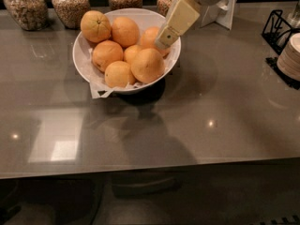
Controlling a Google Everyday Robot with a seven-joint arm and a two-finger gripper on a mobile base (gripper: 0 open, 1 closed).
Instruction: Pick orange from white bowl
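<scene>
A wide white bowl (82, 64) with white paper lining sits on the grey counter, left of centre at the back. It holds several oranges; one (147, 65) lies at the bowl's right front, another (95, 26) sits high on the left rim. My gripper (164, 40) reaches down from the top right on a cream-coloured arm. Its tip hangs over the bowl's right side, just above an orange (149, 36) that it partly hides.
Several glass jars of grain (71, 4) stand in a row behind the bowl. A white stand (224, 11) is at the back right. A black wire rack (277, 29) and stacked plates (291, 55) sit at the right edge.
</scene>
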